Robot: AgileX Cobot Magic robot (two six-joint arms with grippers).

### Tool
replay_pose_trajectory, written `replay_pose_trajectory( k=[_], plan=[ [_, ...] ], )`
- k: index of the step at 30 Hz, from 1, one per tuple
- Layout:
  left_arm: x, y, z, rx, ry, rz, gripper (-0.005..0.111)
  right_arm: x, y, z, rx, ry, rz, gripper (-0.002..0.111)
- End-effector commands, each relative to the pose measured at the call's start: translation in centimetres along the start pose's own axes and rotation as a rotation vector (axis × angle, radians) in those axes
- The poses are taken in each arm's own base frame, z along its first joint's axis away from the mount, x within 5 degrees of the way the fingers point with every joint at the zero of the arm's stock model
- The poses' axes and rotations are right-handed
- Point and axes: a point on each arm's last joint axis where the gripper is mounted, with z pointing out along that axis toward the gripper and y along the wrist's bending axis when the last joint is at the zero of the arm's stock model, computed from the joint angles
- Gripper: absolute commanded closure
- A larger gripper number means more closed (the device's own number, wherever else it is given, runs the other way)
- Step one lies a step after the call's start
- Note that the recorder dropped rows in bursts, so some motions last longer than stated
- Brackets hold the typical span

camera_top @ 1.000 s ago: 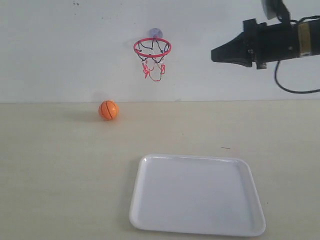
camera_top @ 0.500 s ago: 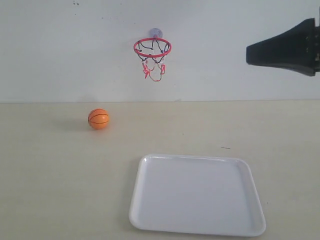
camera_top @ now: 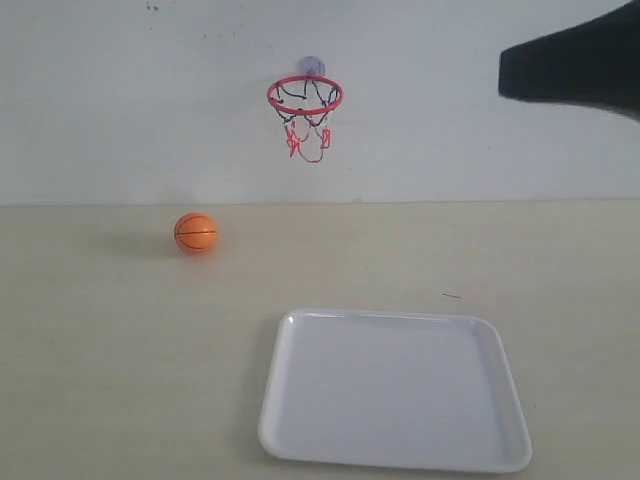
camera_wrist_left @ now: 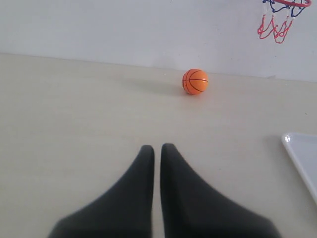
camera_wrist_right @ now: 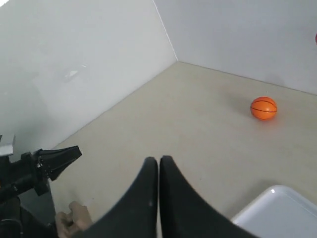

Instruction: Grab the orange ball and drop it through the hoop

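The pale surface [camera_top: 100, 350] runs back to a white wall [camera_top: 120, 100] and carries only two loose things. The larger is a white tray [camera_top: 390, 385], empty, lying near the front and right of centre in the exterior view.

The right pincer [camera_top: 505, 72] hangs high at the upper right, about level with the hoop and well apart from everything. In its wrist view the fingers press together with only a thin slit between them, clenched on nothing. The left pincer [camera_wrist_left: 157, 148] sits low over the surface, likewise clenched and empty, and points roughly toward the ball.

The hoop [camera_top: 305, 105] is fixed to the wall by its suction cup, with the red ring level and the net hanging free.

The orange ball [camera_top: 195, 232] is rolling on the surface near the wall, left of the hoop and well below it, touched by neither arm.

The ball is already rolling free as the right arm withdraws. The main risk, as I judge it, is the ball itself. It is round, glossy and unrestrained, so a pincer arriving clenched or off-centre would nudge it farther along the wall. Later, the ring looks about twice as wide as the ball, so a slightly offset release could bounce it off the rim, and a careless approach could knock the suction mount loose.
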Motion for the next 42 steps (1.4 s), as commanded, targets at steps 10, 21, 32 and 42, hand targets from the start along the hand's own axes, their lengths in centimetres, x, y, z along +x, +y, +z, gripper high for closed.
replay_pose_trajectory(
  k=[10, 21, 32, 42],
  plan=[
    [0.1, 0.0, 0.0, 0.002, 0.001, 0.002, 0.103, 6.6, 1.8, -3.6, 0.521, -0.429, 0.213, 0.109],
    [0.1, 0.0, 0.0, 0.002, 0.001, 0.002, 0.103, 10.5, 7.7, -7.4, 0.458, -0.559, -0.226, 0.109],
    [0.1, 0.0, 0.0, 0.002, 0.001, 0.002, 0.103, 11.1, 5.4, -8.8, 0.664, -0.804, -0.228, 0.109],
    [0.1, 0.0, 0.0, 0.002, 0.001, 0.002, 0.103, 17.0, 3.0, -8.6, 0.829, -0.657, -0.201, 0.109]
  ],
)
